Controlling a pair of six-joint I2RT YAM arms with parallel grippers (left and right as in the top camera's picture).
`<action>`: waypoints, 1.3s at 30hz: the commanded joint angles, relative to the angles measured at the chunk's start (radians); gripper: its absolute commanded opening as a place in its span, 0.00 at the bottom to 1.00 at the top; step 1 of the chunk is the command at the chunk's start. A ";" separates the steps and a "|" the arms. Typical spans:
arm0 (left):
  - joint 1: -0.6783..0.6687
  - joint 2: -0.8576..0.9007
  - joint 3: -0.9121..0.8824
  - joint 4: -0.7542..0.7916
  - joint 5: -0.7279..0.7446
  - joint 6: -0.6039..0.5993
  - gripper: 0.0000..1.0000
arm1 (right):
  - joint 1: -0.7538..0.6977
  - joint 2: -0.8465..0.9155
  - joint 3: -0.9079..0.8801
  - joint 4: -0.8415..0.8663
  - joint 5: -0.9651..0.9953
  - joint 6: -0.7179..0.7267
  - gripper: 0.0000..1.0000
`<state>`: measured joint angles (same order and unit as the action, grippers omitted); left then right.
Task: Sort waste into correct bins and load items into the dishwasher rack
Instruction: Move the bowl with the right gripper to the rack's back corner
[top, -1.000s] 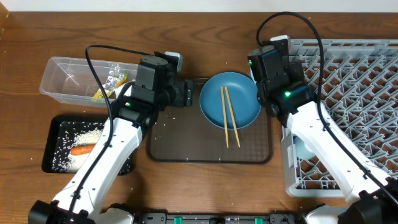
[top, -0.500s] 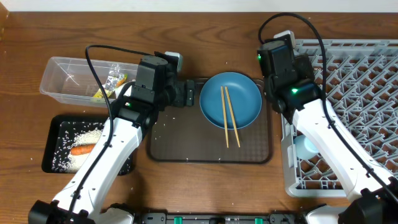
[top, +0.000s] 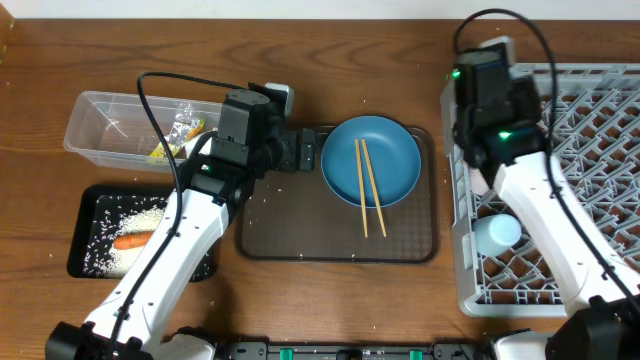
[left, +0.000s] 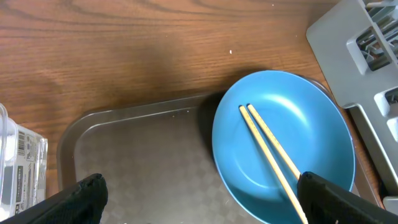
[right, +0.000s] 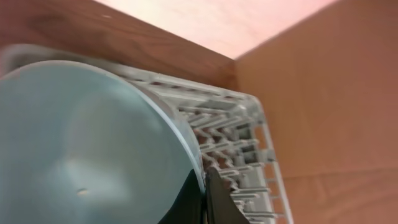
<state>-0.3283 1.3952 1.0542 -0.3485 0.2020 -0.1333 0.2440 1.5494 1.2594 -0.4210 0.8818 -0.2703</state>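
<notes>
1. On the wooden worktop (top: 350, 60), a dark brown serving tray (top: 290, 225) lies between the two bins at left and the grey dishwasher rack (top: 590, 130) at right.
2. The clear plastic tub (top: 100, 125) holds a yellow-green wrapper (top: 165, 148). The black tray (top: 85, 255) below it carries scattered white rice (top: 135, 213) and an orange carrot (top: 133, 241).
3. The left claw (left: 199, 186) hovers above the serving tray just beside the blue plate (top: 395, 150), jaws spread wide and holding nothing.
4. The right claw (right: 204, 186) hangs over the rack's far left corner, pinched tight on the rim of a light blue bowl (right: 81, 149). The bowl fills much of the right wrist view, with rack pegs just behind it.
5. The round plate sits flat on the right part of the serving tray. Two wooden chopsticks (top: 368, 185) lie side by side across it, their near ends reaching past its rim.
6. A light blue cup (top: 497, 232) stands in the rack by its left wall, near the right arm.
</notes>
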 joint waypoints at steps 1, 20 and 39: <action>0.005 -0.008 -0.002 -0.003 -0.013 0.002 1.00 | -0.062 0.009 -0.004 0.037 0.054 -0.085 0.01; 0.005 -0.008 -0.002 -0.002 -0.012 0.002 0.99 | -0.269 0.144 -0.004 0.419 0.074 -0.465 0.01; 0.005 -0.008 -0.002 -0.002 -0.012 0.002 0.98 | -0.220 0.315 -0.004 0.587 0.085 -0.673 0.01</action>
<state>-0.3283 1.3952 1.0542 -0.3485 0.2020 -0.1333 0.0071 1.8538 1.2552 0.1600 0.9615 -0.9104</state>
